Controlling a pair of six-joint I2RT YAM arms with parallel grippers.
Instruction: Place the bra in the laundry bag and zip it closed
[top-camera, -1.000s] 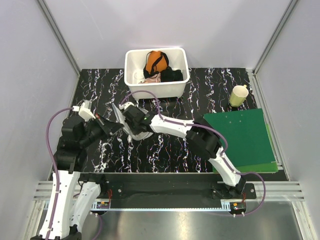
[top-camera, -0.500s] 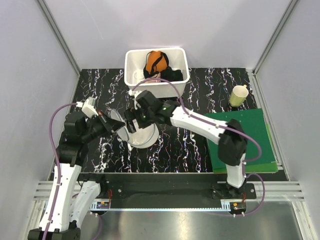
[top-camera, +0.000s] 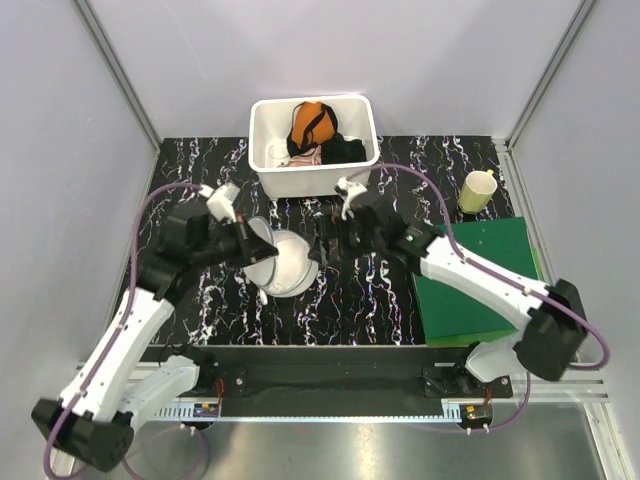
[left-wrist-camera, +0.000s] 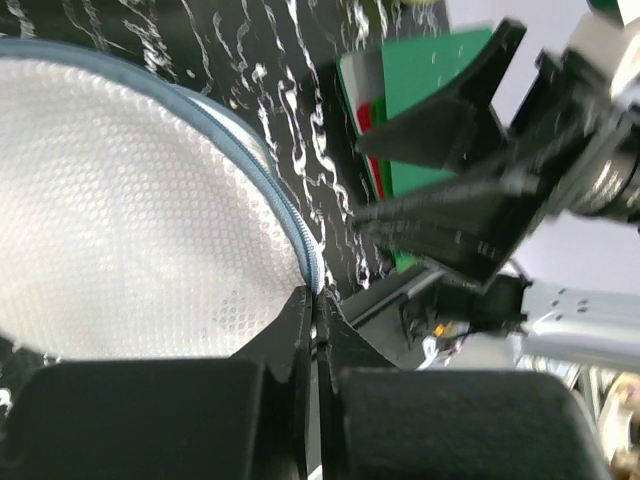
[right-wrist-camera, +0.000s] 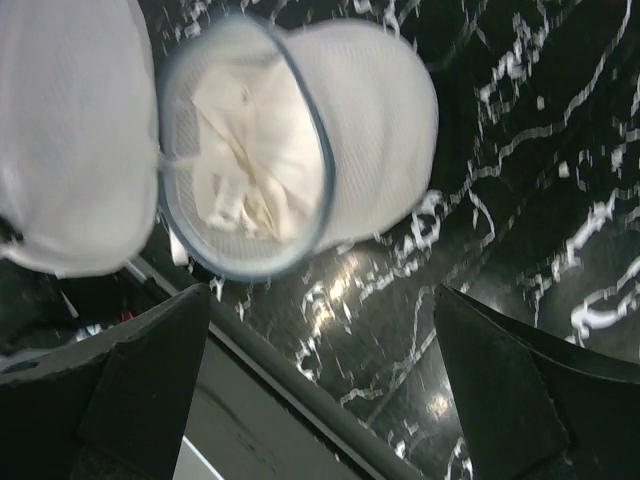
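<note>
The laundry bag (top-camera: 290, 268) lies open on the black marbled table, left of centre. The white bra (right-wrist-camera: 248, 160) sits crumpled inside its body (right-wrist-camera: 380, 110), within the blue-grey zipper rim. My left gripper (top-camera: 260, 250) is shut on the zipper edge of the bag's mesh lid (left-wrist-camera: 130, 220), holding the lid up on the bag's left; its jaws (left-wrist-camera: 315, 297) pinch that rim. My right gripper (top-camera: 325, 246) hovers just right of the bag, open and with nothing in it. In its own view the right gripper (right-wrist-camera: 325, 375) stands over bare table below the bag.
A white tub (top-camera: 268, 180) at the back holds an orange garment (top-camera: 312, 122) and a black one (top-camera: 344, 150). A yellow cup (top-camera: 478, 190) stands at the right. A green board (top-camera: 480, 275) lies under the right arm. Grey walls close in both sides.
My right gripper opened, left the bra in the bag and drew back to the right. My left gripper moved right with the lid edge still pinched.
</note>
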